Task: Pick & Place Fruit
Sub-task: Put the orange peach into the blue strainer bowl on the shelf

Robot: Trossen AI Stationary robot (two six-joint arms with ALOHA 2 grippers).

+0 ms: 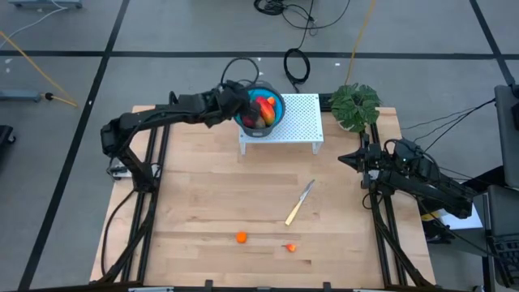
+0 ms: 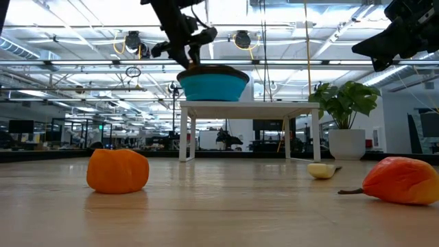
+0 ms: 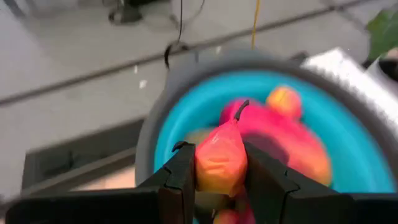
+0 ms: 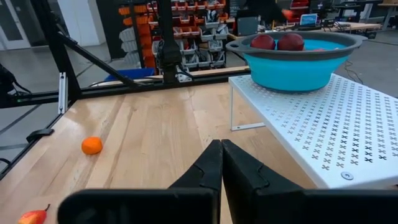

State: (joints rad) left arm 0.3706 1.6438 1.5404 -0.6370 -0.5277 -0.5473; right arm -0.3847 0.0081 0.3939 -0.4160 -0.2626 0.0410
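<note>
Gripping an orange-red fruit (image 3: 221,158) above the blue bowl (image 3: 348,146), left hand (image 3: 219,180); right hand (image 4: 221,163) together; no legible writing.

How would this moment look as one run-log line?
left gripper: shut on orange fruit, over bowl | right gripper: shut, waiting | two fruits on table

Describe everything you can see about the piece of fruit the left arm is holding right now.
The small orange fruit is orange-yellow with a reddish blush, smooth-skinned, tapering toward a dark curved stem at one end. It is clamped between the two dark fingers of the left gripper, one pressing each side. It hangs above the blue bowl, which stands on the white perforated stand and already holds red and orange fruit. Whether it touches the fruit below cannot be told.
</note>
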